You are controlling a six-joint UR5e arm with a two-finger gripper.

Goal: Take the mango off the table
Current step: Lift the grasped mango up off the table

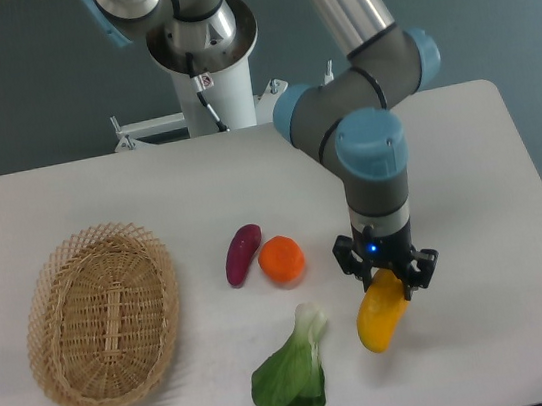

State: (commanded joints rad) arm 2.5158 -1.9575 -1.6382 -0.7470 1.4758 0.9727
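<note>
The mango (pixel 381 317) is a yellow-orange oval fruit at the front right of the white table (pixel 466 155). My gripper (pixel 390 280) points straight down over the mango's upper end, with its black fingers on either side of that end. The jaws look closed on the fruit. I cannot tell whether the mango still rests on the table or hangs just above it.
A round orange (pixel 282 259) and a purple eggplant-like piece (pixel 243 253) lie left of the gripper. A leafy green vegetable (pixel 295 373) lies at the front. A wicker basket (pixel 102 316) stands at the left. The arm's base (pixel 203 61) stands behind the table.
</note>
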